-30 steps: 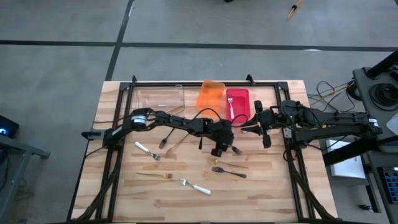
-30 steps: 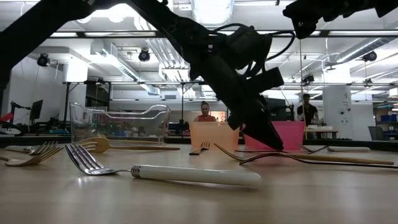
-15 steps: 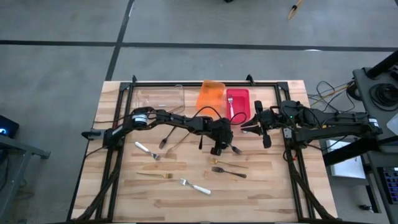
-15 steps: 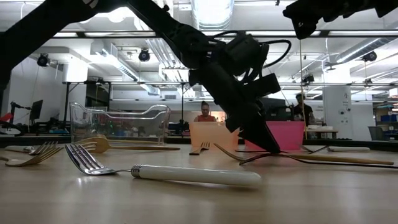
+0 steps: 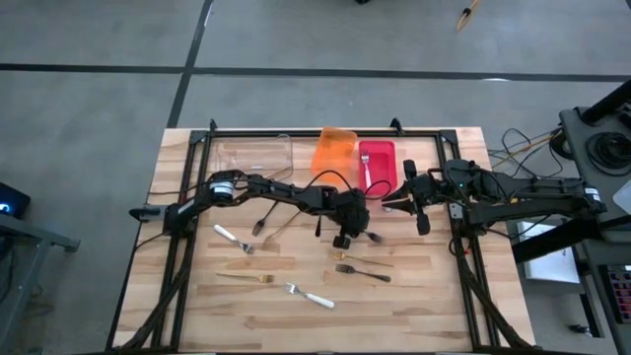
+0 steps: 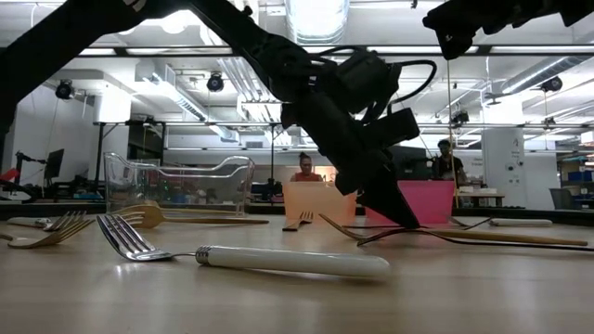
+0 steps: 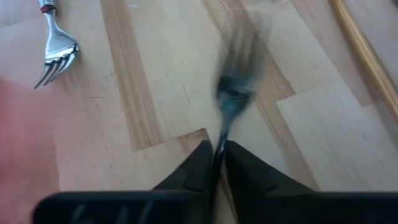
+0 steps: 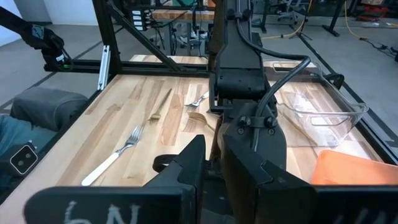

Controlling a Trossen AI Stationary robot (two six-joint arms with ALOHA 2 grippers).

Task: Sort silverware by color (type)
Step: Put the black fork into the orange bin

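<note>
No legible text anywhere except the white lettering on the gripper finger in the right wrist view.

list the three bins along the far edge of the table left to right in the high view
clear bin -> orange bin -> red bin

Black, gold and pale-handled forks (image 5: 310, 296) lie scattered flat across the wooden table.

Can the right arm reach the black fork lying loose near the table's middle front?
Probably yes: the black fork lies uncovered, the right gripper hovers close by, and the left gripper, pinching another fork, sits beside that path, not across it.
</note>
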